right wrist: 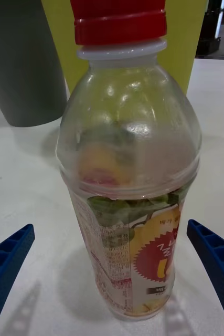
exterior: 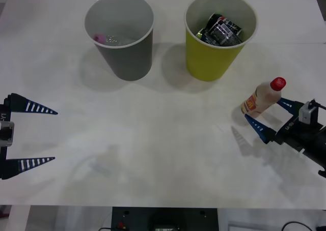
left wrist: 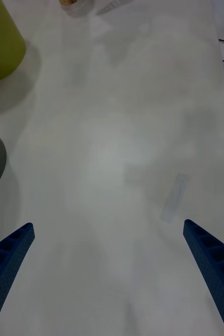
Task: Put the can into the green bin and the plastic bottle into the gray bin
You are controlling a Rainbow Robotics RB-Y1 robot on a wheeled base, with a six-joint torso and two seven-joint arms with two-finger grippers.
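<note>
Two spread right fingers (exterior: 268,116) flank the plastic bottle (exterior: 262,96), gripping nothing; left fingers (exterior: 36,135) idle open.

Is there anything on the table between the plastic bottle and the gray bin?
Front view: mostly bare table between the plastic bottle and the gray bin; only the green bin's lower edge comes close to that line.

My right gripper (exterior: 266,116) sits low at the table's right, fingers spread wide. My left gripper (exterior: 43,135) hovers at the left edge, fingers apart.
</note>
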